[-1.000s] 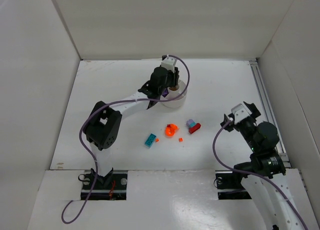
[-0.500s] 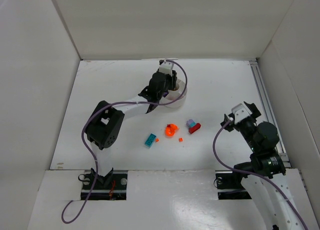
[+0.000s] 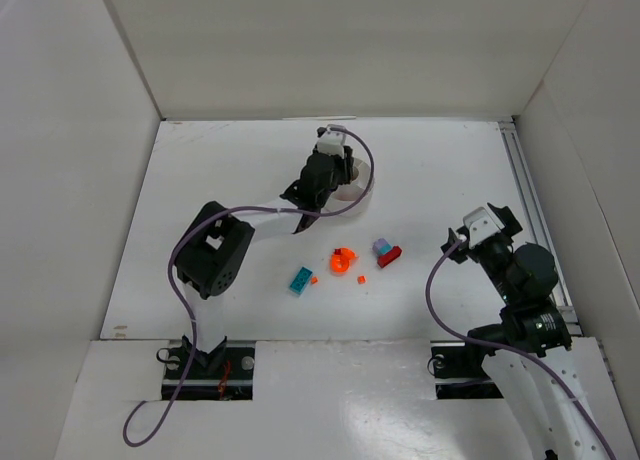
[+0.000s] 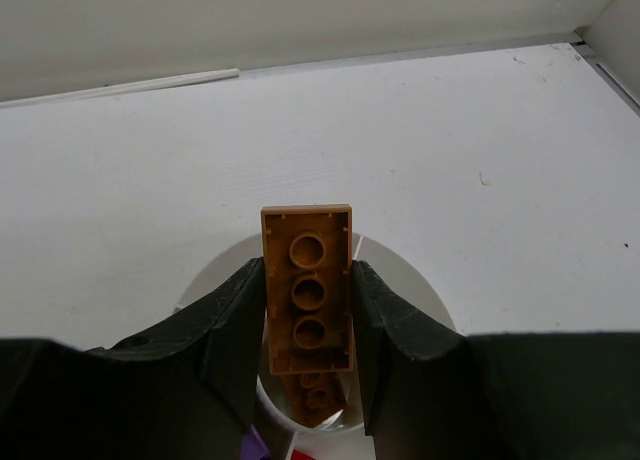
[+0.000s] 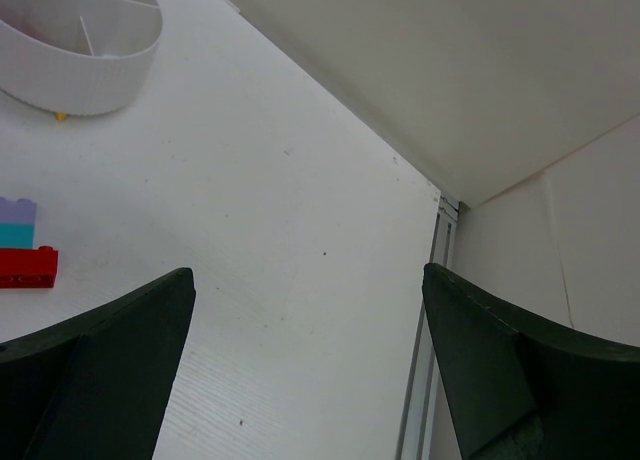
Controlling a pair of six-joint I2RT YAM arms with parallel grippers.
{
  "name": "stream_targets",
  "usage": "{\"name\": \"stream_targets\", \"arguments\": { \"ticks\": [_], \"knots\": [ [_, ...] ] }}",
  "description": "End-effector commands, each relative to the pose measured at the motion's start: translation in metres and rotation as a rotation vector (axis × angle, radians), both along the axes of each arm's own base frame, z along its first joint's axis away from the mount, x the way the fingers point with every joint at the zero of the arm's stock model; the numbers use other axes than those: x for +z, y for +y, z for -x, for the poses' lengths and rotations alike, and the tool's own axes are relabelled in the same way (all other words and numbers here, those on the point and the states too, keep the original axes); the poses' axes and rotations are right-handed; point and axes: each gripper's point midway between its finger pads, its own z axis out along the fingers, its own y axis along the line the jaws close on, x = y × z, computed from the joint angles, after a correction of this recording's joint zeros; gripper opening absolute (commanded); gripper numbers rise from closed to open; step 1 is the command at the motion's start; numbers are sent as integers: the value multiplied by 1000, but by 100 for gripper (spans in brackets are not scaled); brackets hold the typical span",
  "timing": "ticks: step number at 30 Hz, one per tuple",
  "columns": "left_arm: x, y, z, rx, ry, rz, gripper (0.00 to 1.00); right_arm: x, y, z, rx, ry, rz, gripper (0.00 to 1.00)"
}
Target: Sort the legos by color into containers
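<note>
Grips a brown brick (image 4: 307, 248) in the left gripper (image 4: 308, 285), over the dish (image 4: 422, 302) near the table (image 3: 220, 180) far edge. Holds the right gripper (image 5: 310, 315) spread wide by the right edge, other legos (image 3: 345, 262) loose mid-table

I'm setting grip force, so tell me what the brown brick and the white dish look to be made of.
The brown brick: hard moulded plastic, it seems, smooth with a slight sheen. It has crisp edges and round moulded rings along its face.
The white dish: probably plastic too, matt to satin. It has thin, even dividing walls and faint vertical ribbing on the outside. Glazed ceramic cannot be ruled out.
</note>
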Motion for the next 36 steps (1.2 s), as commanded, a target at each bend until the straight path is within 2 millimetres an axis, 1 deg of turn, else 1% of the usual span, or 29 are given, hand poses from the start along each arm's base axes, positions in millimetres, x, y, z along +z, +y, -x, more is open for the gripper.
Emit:
{"name": "stream_targets", "arguments": {
  "ticks": [1,2,3,5,6,7,8,10,11,12,13,14,15,17,18,20,21,22,23,24,25,26,28,29,31,32,34,35,36],
  "knots": [
    [12,-6,5,2,-47,50,26,4,-4,0,-24,-13,-21,100],
    [15,-9,7,8,-58,58,26,4,-4,0,-24,-13,-21,100],
    [10,-6,7,21,-51,50,28,4,-4,0,-24,-13,-21,100],
    [12,-5,6,31,-58,55,30,4,-4,0,-24,-13,-21,100],
    [8,-8,10,22,-51,50,32,4,-4,0,-24,-13,-21,100],
    [12,-8,10,22,-62,59,37,4,-4,0,-24,-13,-21,100],
    [12,-8,10,22,-62,59,39,4,-4,0,-24,-13,-21,100],
    [3,-6,12,23,-44,55,44,4,-4,0,-24,-13,-21,100],
    [9,-6,13,23,-52,62,48,4,-2,0,-13,-13,-21,100],
    [3,-5,15,23,-43,54,51,4,-2,0,-13,-13,-21,100],
    [9,-4,15,23,-51,61,53,4,-2,0,-13,-13,-21,100],
    [5,-3,17,24,-41,63,54,4,-2,0,-13,-13,-21,100],
    [12,-4,18,15,-50,73,56,4,-2,0,-13,-13,-21,100],
    [18,-1,21,15,-54,76,57,4,-2,0,-12,-15,-13,100],
    [28,-2,24,2,-63,86,58,4,-2,0,-12,-15,-13,100],
    [29,-5,32,-37,-33,78,67,7,2,0,14,-25,-16,100],
    [32,-5,35,-49,-23,84,70,3,4,-2,24,-8,-5,100],
    [41,-5,42,-73,-16,82,75,0,6,-3,34,1,-4,100],
    [48,-4,46,-85,-18,84,82,-2,10,-4,57,12,-4,100],
    [55,-6,52,-96,-19,86,98,-5,13,-5,72,21,6,100],
    [62,-4,56,-95,-15,94,100,-8,16,-9,89,35,16,100],
    [80,-2,67,-106,-27,104,100,-10,26,-9,144,43,11,100],
    [87,4,80,-105,-15,109,100,-20,37,-16,196,82,20,100],
    [97,9,93,-115,-5,101,100,-26,40,-18,218,104,28,100],
    [101,19,103,-97,41,114,100,-35,52,-19,284,141,21,100],
    [113,26,111,-95,44,135,100,-42,57,-24,303,169,19,100],
    [96,42,124,-49,136,139,100,-46,66,-27,349,175,2,100],
    [92,47,131,-45,154,140,100,-57,73,-27,375,211,-9,98],
    [97,59,141,-32,157,157,100,-57,77,-28,399,210,-13,98]
  ]
}}
